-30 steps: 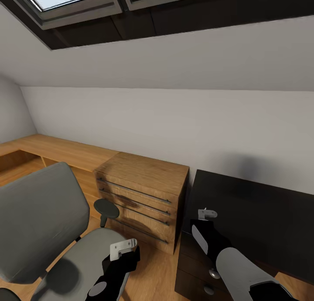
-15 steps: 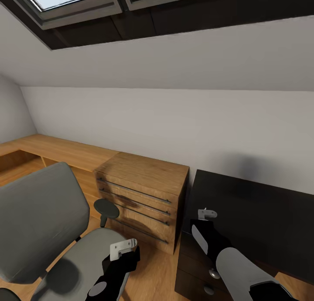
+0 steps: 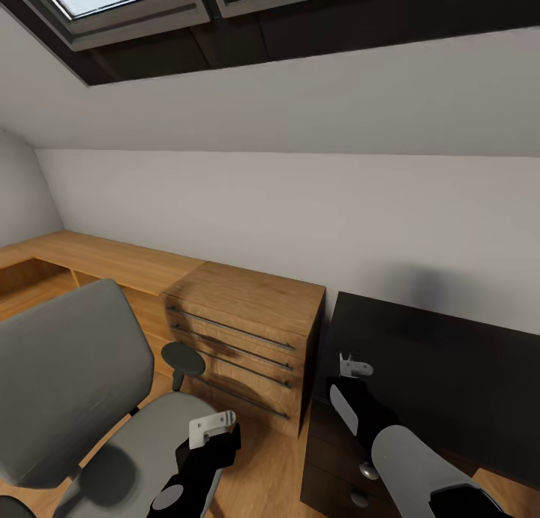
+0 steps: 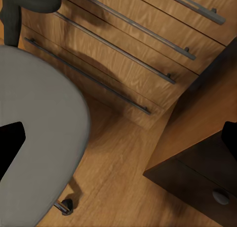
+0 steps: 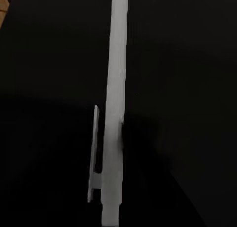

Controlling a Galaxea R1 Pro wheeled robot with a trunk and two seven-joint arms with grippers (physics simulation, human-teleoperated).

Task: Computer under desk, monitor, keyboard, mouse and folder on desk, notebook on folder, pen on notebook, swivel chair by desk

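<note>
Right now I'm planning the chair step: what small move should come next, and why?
Probably lower the left gripper to the swivel chair and grip its seat edge: it hovers just above the seat, and the chair stands before the wood cabinet, apart from the desk.

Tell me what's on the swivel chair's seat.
The swivel chair seat shows bare grey upholstery, no folder. The left gripper and its arm cover the seat's right edge in the head view.
</note>
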